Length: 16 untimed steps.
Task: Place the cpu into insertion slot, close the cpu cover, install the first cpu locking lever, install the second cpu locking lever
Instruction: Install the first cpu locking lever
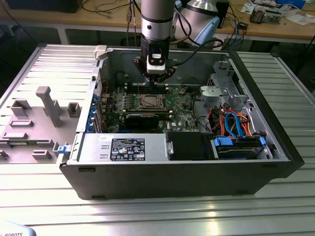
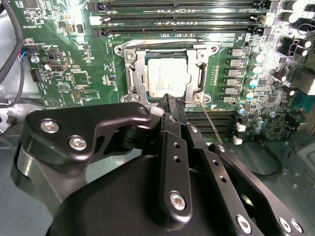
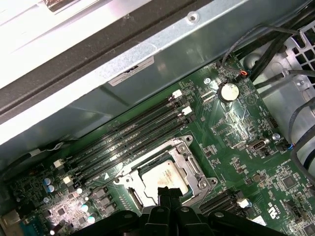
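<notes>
The cpu (image 2: 166,76) lies flat in the insertion slot (image 1: 149,102) on the motherboard (image 2: 74,73), inside an open computer case (image 1: 197,167) laid on its side on the counter (image 1: 147,211), which lets the arm reach straight down. The cpu cover (image 2: 135,78) appears folded down around the chip, its window framing the metal top. The tool (image 2: 173,102) sits at the socket's edge with its fingers drawn together and nothing visible between them. That narrow tip seems suited to pushing the thin wire locking lever (image 2: 212,124), which slants off the socket's corner just beside it, apparently not yet latched.
</notes>
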Motion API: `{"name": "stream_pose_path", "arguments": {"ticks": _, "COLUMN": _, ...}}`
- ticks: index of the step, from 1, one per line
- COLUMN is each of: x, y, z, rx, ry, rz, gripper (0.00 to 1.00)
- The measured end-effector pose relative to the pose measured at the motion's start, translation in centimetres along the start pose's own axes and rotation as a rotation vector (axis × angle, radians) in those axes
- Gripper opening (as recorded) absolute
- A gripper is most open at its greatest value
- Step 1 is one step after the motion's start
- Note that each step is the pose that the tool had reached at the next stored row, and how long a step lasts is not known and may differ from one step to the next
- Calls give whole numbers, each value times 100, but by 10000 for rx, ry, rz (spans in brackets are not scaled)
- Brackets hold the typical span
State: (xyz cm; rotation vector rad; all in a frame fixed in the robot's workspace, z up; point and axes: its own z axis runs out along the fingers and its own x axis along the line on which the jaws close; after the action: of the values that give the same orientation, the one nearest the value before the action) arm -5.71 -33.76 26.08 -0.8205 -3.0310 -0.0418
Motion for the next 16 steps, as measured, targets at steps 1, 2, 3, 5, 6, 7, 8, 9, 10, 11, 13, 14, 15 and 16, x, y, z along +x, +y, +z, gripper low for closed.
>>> {"name": "stream_pose_path", "arguments": {"ticks": 1, "x": 0, "y": 0, "z": 0, "rx": 0, "ry": 0, "rz": -1, "gripper": 11}}
{"name": "stream_pose_path", "arguments": {"ticks": 2, "x": 0, "y": 0, "z": 0, "rx": 0, "ry": 0, "rz": -3, "gripper": 11}}
{"name": "stream_pose_path", "arguments": {"ticks": 3, "x": 0, "y": 0, "z": 0, "rx": 0, "ry": 0, "rz": -3, "gripper": 11}}
{"name": "stream_pose_path", "arguments": {"ticks": 5, "x": 0, "y": 0, "z": 0, "rx": 0, "ry": 0, "rz": -6, "gripper": 11}}
{"name": "stream_pose_path", "arguments": {"ticks": 6, "x": 0, "y": 0, "z": -1, "rx": -1, "ry": 0, "rz": -6, "gripper": 11}}
{"name": "stream_pose_path", "arguments": {"ticks": 7, "x": 0, "y": 0, "z": -12, "rx": -1, "ry": 0, "rz": -6, "gripper": 11}}
{"name": "stream_pose_path", "arguments": {"ticks": 8, "x": 0, "y": 1, "z": -28, "rx": 0, "ry": -1, "rz": -6, "gripper": 11}}
{"name": "stream_pose_path", "arguments": {"ticks": 9, "x": 0, "y": 1, "z": -51, "rx": 0, "ry": 0, "rz": -6, "gripper": 11}}
{"name": "stream_pose_path", "arguments": {"ticks": 10, "x": 0, "y": 2, "z": -62, "rx": 0, "ry": 0, "rz": -6, "gripper": 11}}
{"name": "stream_pose_path", "arguments": {"ticks": 11, "x": 1, "y": 2, "z": -75, "rx": 0, "ry": 0, "rz": -6, "gripper": 11}}
{"name": "stream_pose_path", "arguments": {"ticks": 13, "x": 1, "y": 3, "z": -109, "rx": 0, "ry": 0, "rz": -6, "gripper": 11}}
{"name": "stream_pose_path", "arguments": {"ticks": 14, "x": 1, "y": 3, "z": -116, "rx": -1, "ry": 0, "rz": -6, "gripper": 11}}
{"name": "stream_pose_path", "arguments": {"ticks": 15, "x": 1, "y": 3, "z": -116, "rx": -2, "ry": 0, "rz": -6, "gripper": 11}}
{"name": "stream_pose_path", "arguments": {"ticks": 16, "x": 1, "y": 3, "z": -115, "rx": -3, "ry": 0, "rz": -6, "gripper": 11}}
